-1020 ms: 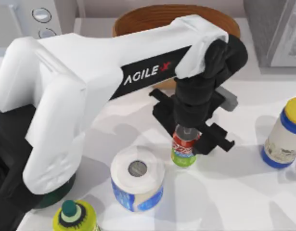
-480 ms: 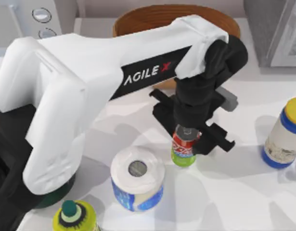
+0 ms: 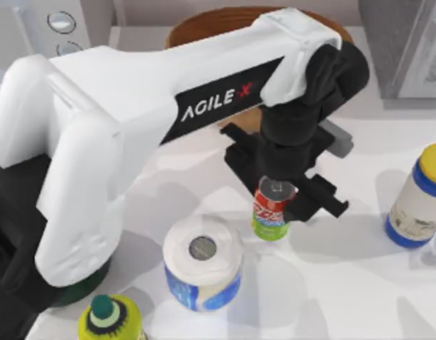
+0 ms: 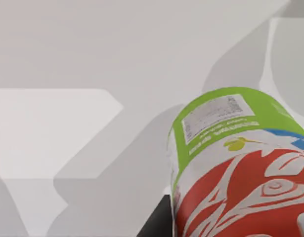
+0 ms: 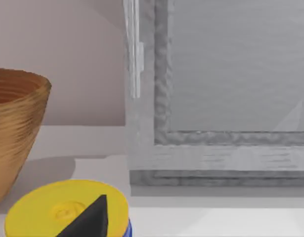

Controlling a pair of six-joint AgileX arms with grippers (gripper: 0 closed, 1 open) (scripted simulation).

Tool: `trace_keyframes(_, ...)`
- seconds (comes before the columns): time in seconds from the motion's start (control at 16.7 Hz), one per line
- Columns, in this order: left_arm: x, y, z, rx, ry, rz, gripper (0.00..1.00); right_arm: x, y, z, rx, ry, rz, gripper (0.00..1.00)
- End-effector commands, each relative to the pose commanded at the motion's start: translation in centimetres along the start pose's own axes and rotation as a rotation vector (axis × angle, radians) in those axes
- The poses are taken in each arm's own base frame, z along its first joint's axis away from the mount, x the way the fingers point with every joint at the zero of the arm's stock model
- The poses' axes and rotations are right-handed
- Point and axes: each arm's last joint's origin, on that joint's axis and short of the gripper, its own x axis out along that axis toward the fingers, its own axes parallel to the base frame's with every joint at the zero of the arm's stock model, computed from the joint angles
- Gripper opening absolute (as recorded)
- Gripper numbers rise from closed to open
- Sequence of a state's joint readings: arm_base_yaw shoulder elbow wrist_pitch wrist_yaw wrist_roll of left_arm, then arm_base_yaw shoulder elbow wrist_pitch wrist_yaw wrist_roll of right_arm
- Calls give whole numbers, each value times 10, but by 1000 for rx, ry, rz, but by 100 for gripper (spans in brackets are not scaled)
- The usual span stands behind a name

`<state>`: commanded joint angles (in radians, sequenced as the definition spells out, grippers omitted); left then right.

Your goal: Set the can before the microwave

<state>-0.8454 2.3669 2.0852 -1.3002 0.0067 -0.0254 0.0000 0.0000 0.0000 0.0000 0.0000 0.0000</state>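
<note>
One can [image 3: 271,212] in left hand [image 3: 280,202], one microwave [image 3: 51,25]

Left hand [image 3: 278,202] clamped, arm stretched over mid-table.

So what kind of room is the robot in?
Probably a pretend kitchen counter, made in a computer. There's a microwave with round knobs, a wooden bowl and a yellow-capped jar. The left hand is holding a drink can there.
</note>
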Motion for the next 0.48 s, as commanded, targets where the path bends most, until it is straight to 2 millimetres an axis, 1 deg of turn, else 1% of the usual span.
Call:
trace_keyframes(0.18, -22, 1, -1, -3, -8, 0, 0, 0, 0, 0, 0, 0, 0, 100)
trace_keyframes(0.24, -25, 1, -1, -3, -9, 0, 0, 0, 0, 0, 0, 0, 0, 100)
trace_keyframes(0.48, -23, 2, -1, -5, -7, 0, 0, 0, 0, 0, 0, 0, 0, 100)
